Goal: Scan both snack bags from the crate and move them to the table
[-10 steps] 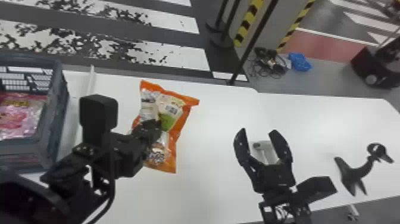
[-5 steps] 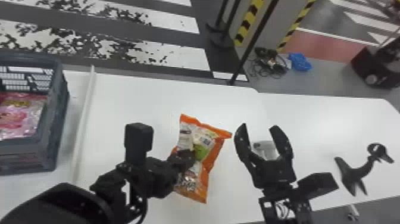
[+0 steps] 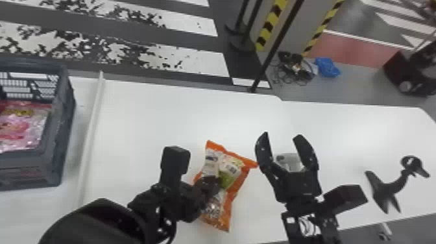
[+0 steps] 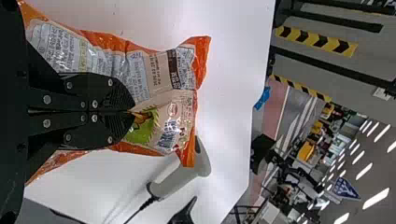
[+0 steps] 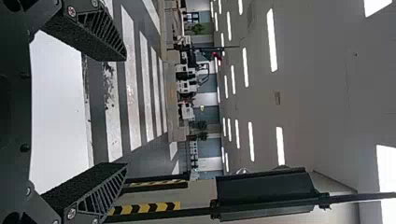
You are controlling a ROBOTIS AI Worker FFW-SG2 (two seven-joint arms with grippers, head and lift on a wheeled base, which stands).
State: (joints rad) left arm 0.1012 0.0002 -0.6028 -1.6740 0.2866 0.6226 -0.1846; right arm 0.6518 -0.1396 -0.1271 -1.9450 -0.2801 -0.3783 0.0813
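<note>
left hand (image 3: 213, 185) pinching snack bag (image 3: 234, 181): orange edges, green patch, crinkled glossy film; right hand (image 3: 282, 135) spread

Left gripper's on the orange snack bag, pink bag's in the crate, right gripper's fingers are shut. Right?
No: the right wrist view shows the right gripper with fingers spread open. Left gripper on the orange snack bag, pink bag in the crate: yes.
</note>
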